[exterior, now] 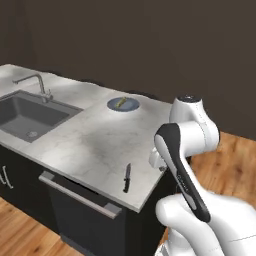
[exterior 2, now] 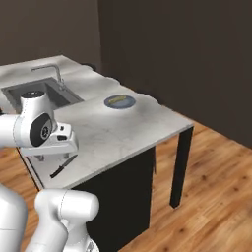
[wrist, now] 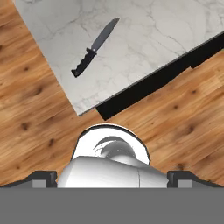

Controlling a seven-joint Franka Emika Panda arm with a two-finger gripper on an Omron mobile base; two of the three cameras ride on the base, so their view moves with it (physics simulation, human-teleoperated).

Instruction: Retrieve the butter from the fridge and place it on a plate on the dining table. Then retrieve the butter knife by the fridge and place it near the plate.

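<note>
Butter (exterior: 120, 103) — a small yellow stick — lies on the blue-grey plate (exterior: 131, 106), which sits flat on the dining table (exterior: 95, 140) toward its far right part, close to the far edge. From the right base view the same plate (exterior 2: 127, 104) with its yellow stick (exterior 2: 117, 100) shows beyond the arm, on the marble top (exterior 2: 128, 128).

The butter knife (exterior: 127, 177) lies flat on the marble near the table's near right corner, well apart from the plate, with open marble between the two. Its black handle points toward the near edge and its dark blade toward the plate's side of the table. In the hand view the knife (wrist: 93, 47) lies at an angle on the stone, a little in from the table's edge, with wooden floor (wrist: 39, 118) showing beyond that edge.

The inset sink (exterior: 27, 116) and its tap (exterior: 35, 83) occupy the left part of the table, well away from both plate and knife.

The gripper (wrist: 112, 180) hangs off the table's near right corner, over the floor — its jaws stand wide apart and nothing is between them. It touches neither the knife nor the table.
</note>
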